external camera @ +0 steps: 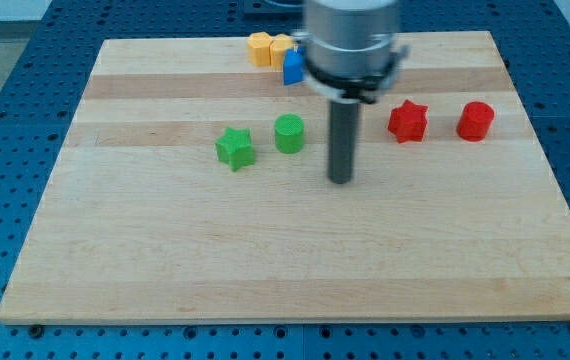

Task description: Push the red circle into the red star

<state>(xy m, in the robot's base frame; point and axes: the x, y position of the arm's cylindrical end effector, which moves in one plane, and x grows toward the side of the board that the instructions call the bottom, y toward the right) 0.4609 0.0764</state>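
The table (295, 260) fills most of the view, a pale wooden board on a blue pegboard base. My arm comes down from the view's top, its grey housing blurred and cut off by the frame, and ends in the dark rod. There are no jaws on this tool, so nothing to open or close; it is just a bare rod. My tip (340, 181) rests on open wood near the middle of the table, touching no block.

I judge this as the approach step: no push has begun. The red circle (475, 120) sits near the view's right edge of the table, with the red star (407, 121) just to its left, the two near each other but apart. My tip lies to the left of the star and a little lower in the view, so it is on the wrong side. The next move calls for steering around both red blocks, probably below them, to the circle's right side, then pushing it leftward into the star without nudging the star first.

The green circle (289, 133) and green star (234, 148) stand left of my tip, clear of that route.

At the top, the yellow blocks (267, 48) and a blue block (292, 68) stand in view just left of my arm.
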